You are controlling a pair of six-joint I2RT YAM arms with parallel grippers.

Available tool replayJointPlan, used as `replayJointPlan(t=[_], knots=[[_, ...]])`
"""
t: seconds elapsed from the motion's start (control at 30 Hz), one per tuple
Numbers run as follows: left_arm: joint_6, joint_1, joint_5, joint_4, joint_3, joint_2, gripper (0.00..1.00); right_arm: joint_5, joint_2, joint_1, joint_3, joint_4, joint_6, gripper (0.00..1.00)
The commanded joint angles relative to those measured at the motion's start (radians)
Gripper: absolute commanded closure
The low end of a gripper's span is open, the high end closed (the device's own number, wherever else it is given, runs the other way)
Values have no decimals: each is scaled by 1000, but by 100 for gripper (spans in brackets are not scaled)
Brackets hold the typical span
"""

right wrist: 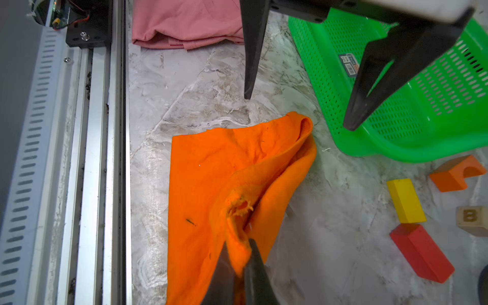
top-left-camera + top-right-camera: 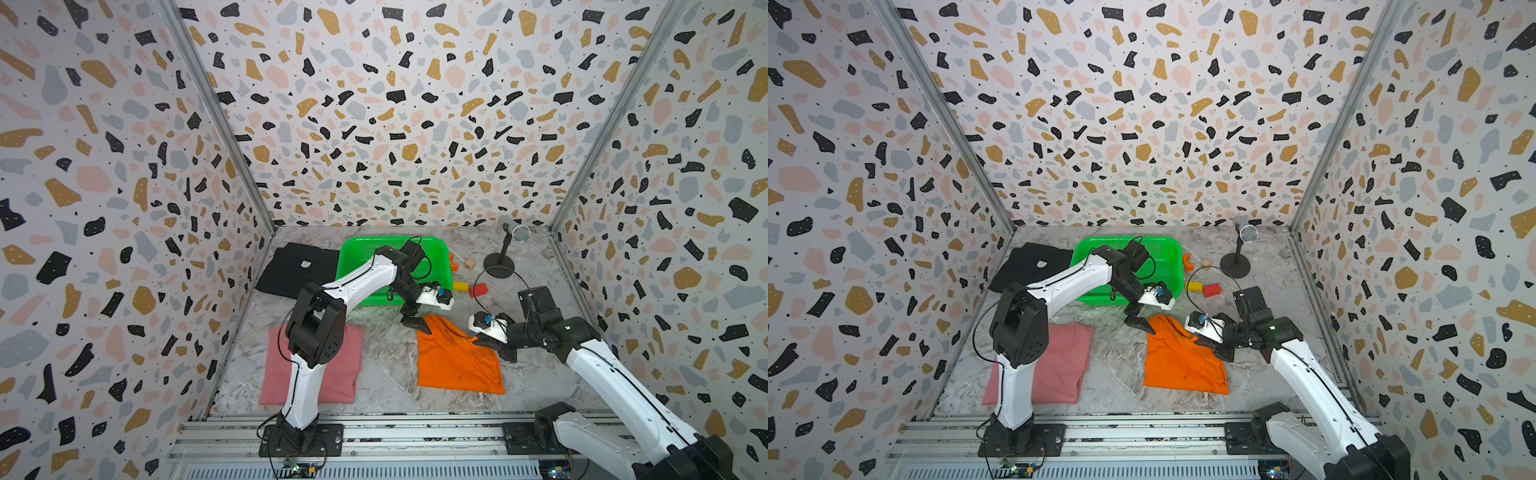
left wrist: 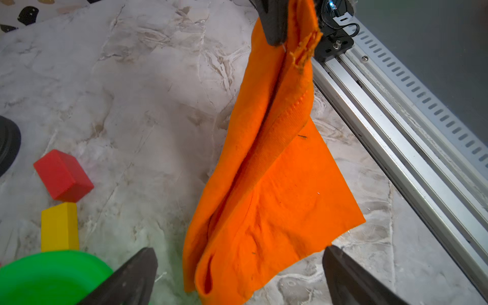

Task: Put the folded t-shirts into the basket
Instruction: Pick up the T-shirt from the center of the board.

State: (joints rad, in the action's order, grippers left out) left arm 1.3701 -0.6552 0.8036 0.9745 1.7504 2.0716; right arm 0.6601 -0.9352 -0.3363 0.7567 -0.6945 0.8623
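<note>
The orange t-shirt (image 2: 457, 365) (image 2: 1183, 365) lies on the marble table right of centre. Its right edge is pinched and lifted by my right gripper (image 1: 239, 245) (image 2: 478, 338), which is shut on the cloth. My left gripper (image 3: 240, 249) (image 2: 415, 323) hangs open just above the shirt's far corner (image 1: 303, 124), jaws wide on either side of it, nothing held. Right behind stands the green basket (image 2: 357, 249) (image 1: 422, 118), with no shirt showing inside. The pink t-shirt (image 2: 345, 374) lies folded at the front left, partly behind my left arm. The black t-shirt (image 2: 291, 266) lies left of the basket.
A red block (image 2: 478, 289), a yellow block (image 2: 459, 286), an orange arch block (image 1: 456, 173) and a lettered cube (image 1: 472, 219) lie right of the basket. A microphone stand (image 2: 498, 264) stands at the back right. An aluminium rail (image 2: 374, 436) runs along the front edge.
</note>
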Motion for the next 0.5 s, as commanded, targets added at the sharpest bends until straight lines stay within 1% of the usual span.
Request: replayJointPlan(t=[0.0, 0.07, 0.13, 0.23, 0.37, 0.47], knots=[[81, -33, -12, -4, 34, 50, 1, 6, 77, -4, -28, 48, 71, 100], [124, -41, -38, -14, 28, 59, 2, 16, 115, -4, -52, 58, 93, 100], [156, -44, -60, -15, 37, 72, 7, 35, 145, -6, -73, 59, 118, 100], [211, -44, -78, 25, 72, 103, 11, 52, 188, -8, -106, 67, 137, 100], [306, -54, -112, 145, 137, 146, 10, 46, 219, -12, -117, 48, 153, 100], [309, -68, -147, 181, 180, 179, 8, 56, 226, -11, -117, 44, 151, 100]])
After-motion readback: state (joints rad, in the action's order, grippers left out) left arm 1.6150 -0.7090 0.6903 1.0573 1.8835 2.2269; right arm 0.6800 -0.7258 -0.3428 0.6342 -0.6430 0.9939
